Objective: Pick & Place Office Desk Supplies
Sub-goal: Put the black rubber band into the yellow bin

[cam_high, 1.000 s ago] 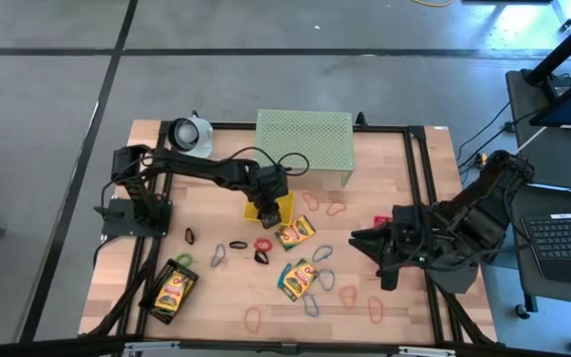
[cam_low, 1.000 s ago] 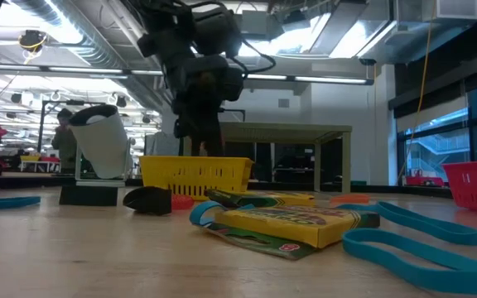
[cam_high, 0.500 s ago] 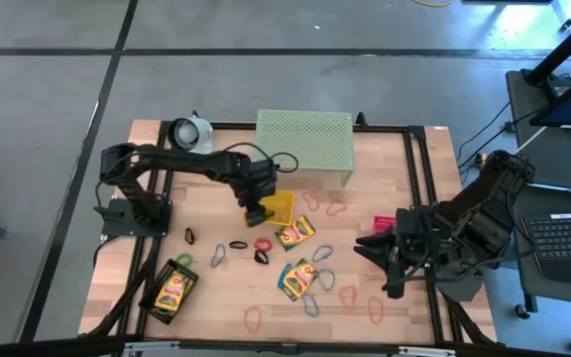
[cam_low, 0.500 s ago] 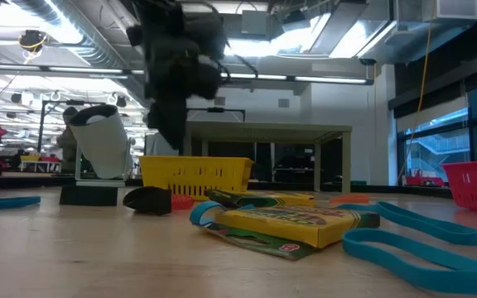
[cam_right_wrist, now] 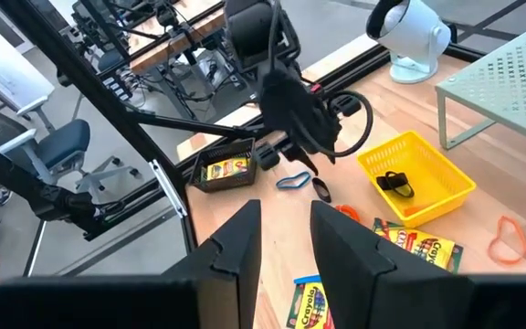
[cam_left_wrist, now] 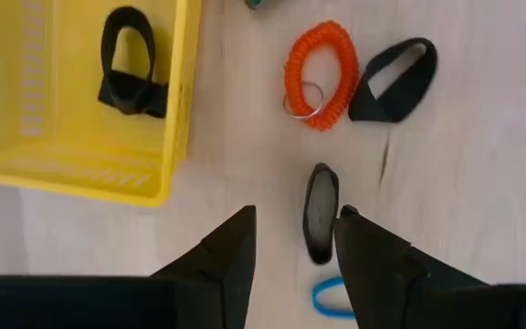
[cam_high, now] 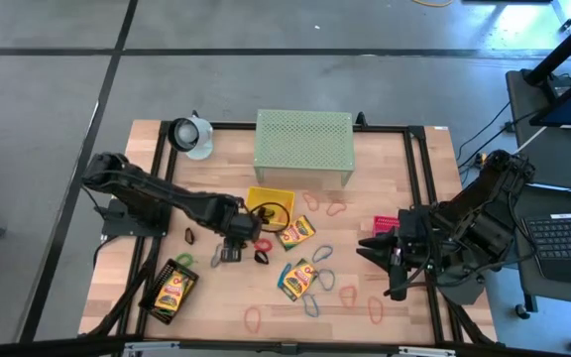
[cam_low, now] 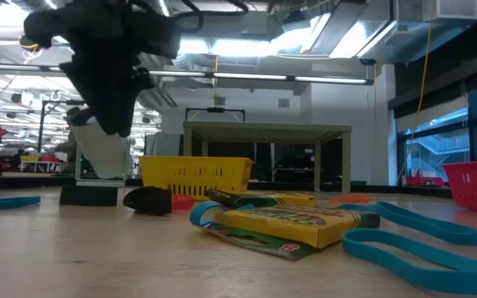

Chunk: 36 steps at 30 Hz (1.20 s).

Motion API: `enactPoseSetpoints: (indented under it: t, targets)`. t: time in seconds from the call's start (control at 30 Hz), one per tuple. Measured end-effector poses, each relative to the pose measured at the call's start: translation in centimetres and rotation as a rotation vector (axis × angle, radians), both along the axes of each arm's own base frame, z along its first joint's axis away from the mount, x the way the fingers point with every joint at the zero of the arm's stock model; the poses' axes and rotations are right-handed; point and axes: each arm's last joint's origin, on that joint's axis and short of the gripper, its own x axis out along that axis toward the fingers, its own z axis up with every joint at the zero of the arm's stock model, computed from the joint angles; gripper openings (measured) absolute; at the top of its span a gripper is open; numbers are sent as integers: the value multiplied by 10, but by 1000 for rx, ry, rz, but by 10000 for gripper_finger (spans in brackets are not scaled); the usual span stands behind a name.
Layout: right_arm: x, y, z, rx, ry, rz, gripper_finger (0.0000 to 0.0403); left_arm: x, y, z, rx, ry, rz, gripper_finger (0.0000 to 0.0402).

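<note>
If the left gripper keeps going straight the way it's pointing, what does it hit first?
Most likely the small black clip lying on the table between the open fingers of the left gripper. The orange coil loop lies farther along. How high the gripper hangs above the clip is unclear.

Bare wood lies open at the table's (cam_high: pixel 117 288) left and lower edges; the centre is crowded by the yellow tray (cam_high: pixel 270 205), crayon boxes (cam_high: pixel 295 233) and scattered loops (cam_high: pixel 350 297), with the green shelf (cam_high: pixel 303 142) blocking the top.

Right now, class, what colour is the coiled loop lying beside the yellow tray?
Orange; the coiled loop shows best in the left wrist view.
</note>
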Motion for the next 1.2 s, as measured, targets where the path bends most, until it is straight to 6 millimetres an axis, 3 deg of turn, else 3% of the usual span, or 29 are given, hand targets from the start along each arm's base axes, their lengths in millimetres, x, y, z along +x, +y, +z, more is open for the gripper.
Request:
enactPoseSetpoints:
  t: [0.33,0.67,1.03,1.2]
  targets:
    - [0,1,-1,26,12,15,98,-10,-7,-31,-107,7,98,179]
    - [0,2,-1,62,20,22,98,-5,-8,-40,-110,-1,72,189]
    - [-1,3,0,76,15,27,98,6,-13,-68,-130,56,59,188]
    - [-3,5,0,79,13,39,98,5,-13,-72,-147,97,120,149]
